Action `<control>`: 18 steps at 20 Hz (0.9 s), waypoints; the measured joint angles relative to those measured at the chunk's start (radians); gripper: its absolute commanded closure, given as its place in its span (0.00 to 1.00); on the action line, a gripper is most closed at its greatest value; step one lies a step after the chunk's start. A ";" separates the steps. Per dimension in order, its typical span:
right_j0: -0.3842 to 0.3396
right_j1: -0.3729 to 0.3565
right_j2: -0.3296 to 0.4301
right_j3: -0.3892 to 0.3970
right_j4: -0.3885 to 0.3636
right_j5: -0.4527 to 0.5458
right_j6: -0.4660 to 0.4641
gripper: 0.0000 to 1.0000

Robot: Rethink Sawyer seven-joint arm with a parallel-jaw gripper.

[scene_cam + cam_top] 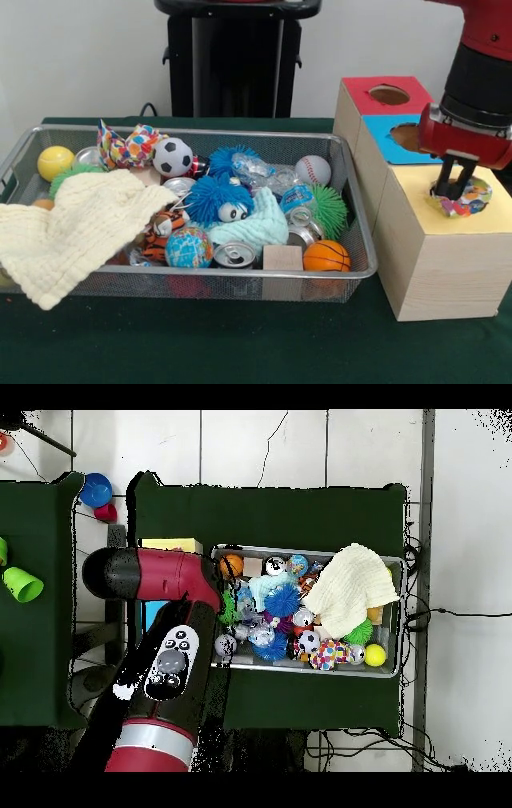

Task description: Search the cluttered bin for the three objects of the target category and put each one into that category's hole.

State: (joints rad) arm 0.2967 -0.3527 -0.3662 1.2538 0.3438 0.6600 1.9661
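Observation:
The wire mesh bin (pixel 364 272) holds mixed clutter; it also shows in the overhead view (pixel 300 550). Confetti cloth (pixel 128 147) lies bunched at the bin's back left, and in the overhead view (pixel 333 654); I cannot tell whether it is one piece or two. My gripper (pixel 453 190) hangs over the yellow-surround hole (pixel 472 210) of the largest wooden box (pixel 448 264). Its fingers stand close together on another confetti cloth (pixel 470 200), which sits bunched in the hole's mouth. In the overhead view the arm (pixel 165 664) hides the gripper and the hole.
Behind the largest box stand the blue-surround box (pixel 404 138) and the red-surround box (pixel 388 94). A pale-yellow waffle cloth (pixel 80 232) drapes over the bin's left front rim. A mint cloth (pixel 260 226), balls, cans and a blue fuzzy toy (pixel 224 200) fill the bin.

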 measured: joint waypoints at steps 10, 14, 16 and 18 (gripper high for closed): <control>0.003 -0.024 -0.054 0.000 -0.018 0.011 0.000 1.00; 0.004 -0.029 -0.095 0.000 -0.042 0.011 0.000 1.00; 0.005 -0.039 -0.114 0.002 -0.055 0.011 0.000 1.00; 0.004 -0.051 -0.123 0.004 -0.063 0.011 0.000 1.00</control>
State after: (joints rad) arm 0.3005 -0.4036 -0.4889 1.2582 0.2806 0.6712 1.9661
